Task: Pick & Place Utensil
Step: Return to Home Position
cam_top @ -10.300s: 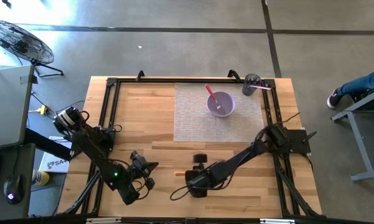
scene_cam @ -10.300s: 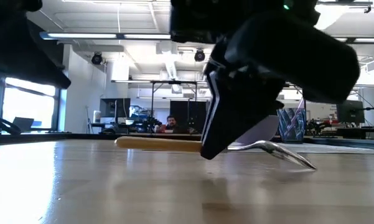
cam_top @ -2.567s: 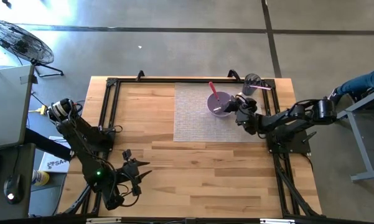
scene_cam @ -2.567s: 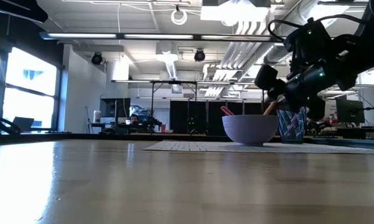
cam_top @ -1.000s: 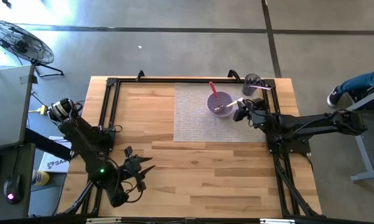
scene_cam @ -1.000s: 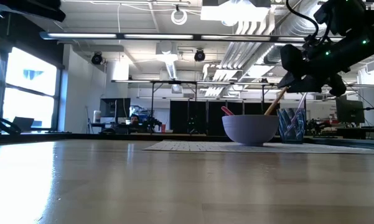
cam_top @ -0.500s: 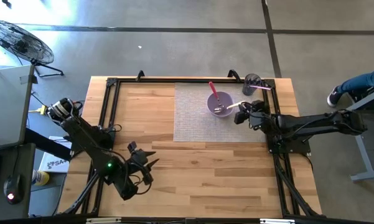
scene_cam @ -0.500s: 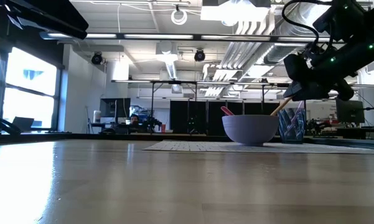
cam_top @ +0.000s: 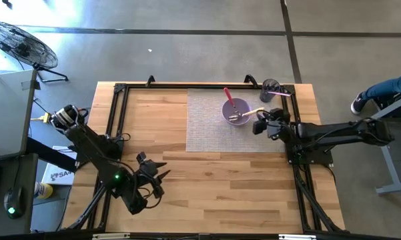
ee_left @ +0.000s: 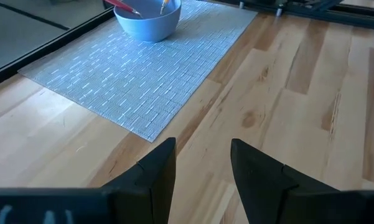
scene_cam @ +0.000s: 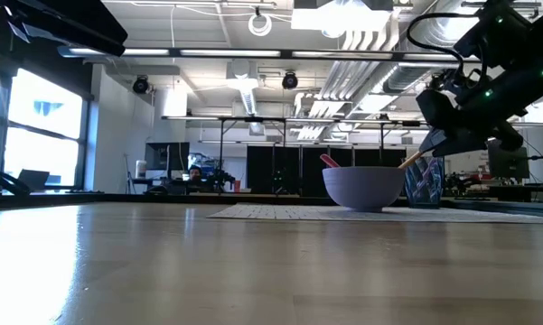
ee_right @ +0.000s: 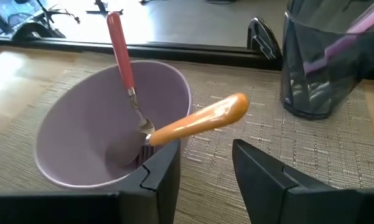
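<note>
The yellow-handled utensil [ee_right: 199, 121] leans in the purple bowl [ee_right: 68, 134], head down, handle over the rim toward 3 o'clock, beside a red-handled utensil [ee_right: 121, 53]; the bowl sits on the woven mat [cam_top: 207, 127] at the tabletop's [cam_top: 220, 187] 1 o'clock; the right hand [cam_top: 257, 124], spread and empty, hovers at the bowl's 4 o'clock; the left hand [cam_top: 155, 171], spread, waits at 7 o'clock.
</note>
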